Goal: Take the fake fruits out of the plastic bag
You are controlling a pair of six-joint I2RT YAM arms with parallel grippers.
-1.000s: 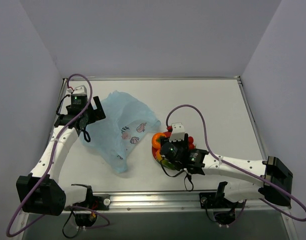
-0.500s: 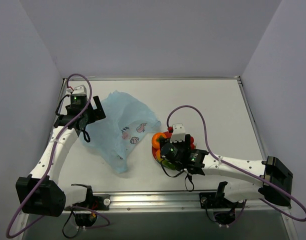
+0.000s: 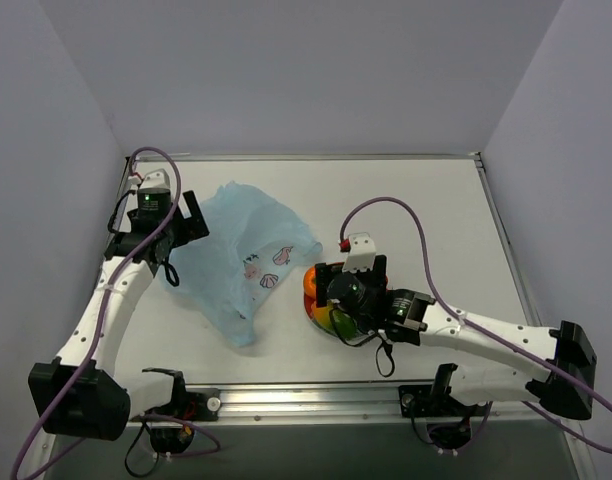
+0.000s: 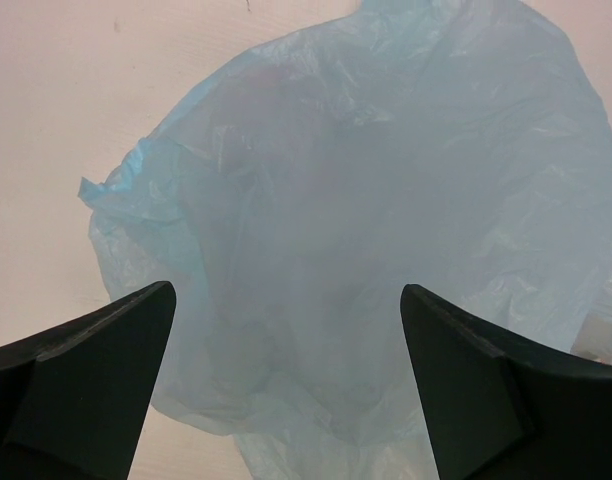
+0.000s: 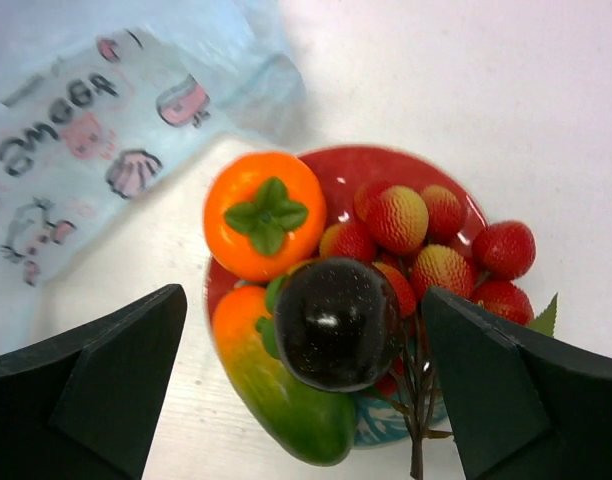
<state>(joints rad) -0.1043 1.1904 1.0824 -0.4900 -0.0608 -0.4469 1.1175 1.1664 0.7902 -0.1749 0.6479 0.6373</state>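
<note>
The light-blue plastic bag (image 3: 244, 252) lies crumpled on the table's left half; it fills the left wrist view (image 4: 386, 200) and shows at the top left of the right wrist view (image 5: 96, 110). The fake fruits sit on a red plate (image 5: 351, 168): the orange round one (image 5: 266, 215), the mango (image 5: 276, 395), the dark purple ball (image 5: 338, 325) and the red berries (image 5: 426, 235). My right gripper (image 5: 304, 380) is open above the plate, jaws either side of the purple ball, holding nothing. My left gripper (image 4: 286, 380) is open above the bag's left part, empty.
The plate with fruits (image 3: 321, 290) sits just right of the bag, mostly under my right wrist (image 3: 361, 290). Grey walls close in the table on the left, back and right. A metal rail (image 3: 316, 395) runs along the near edge.
My right gripper has risen a little over the plate. The left gripper has barely moved. The bag and fruits have not moved.
</note>
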